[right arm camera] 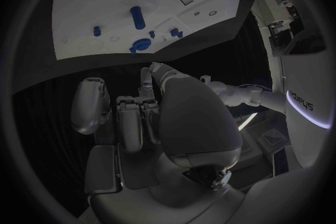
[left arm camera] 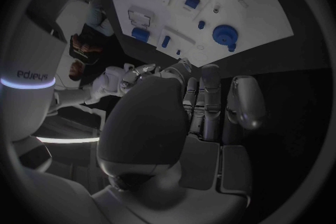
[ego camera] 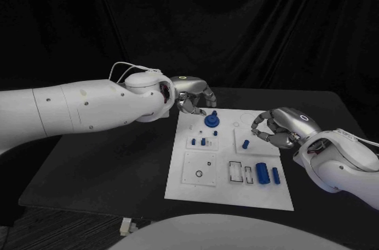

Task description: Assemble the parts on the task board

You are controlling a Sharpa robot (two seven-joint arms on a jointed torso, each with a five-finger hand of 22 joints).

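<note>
My left hand hovers at the far left corner of the task board, its fingers curled in on nothing. The round blue part stands on the board just beside those fingers, not touching. Further right, a small blue peg lies on the board close under my right hand, whose fingers are curled, holding nothing. Two blue cylinders rest near the board's right edge on its surface.

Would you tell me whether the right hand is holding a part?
No: the right hand has its fingers curled in with nothing between them, beside the task board.
</note>
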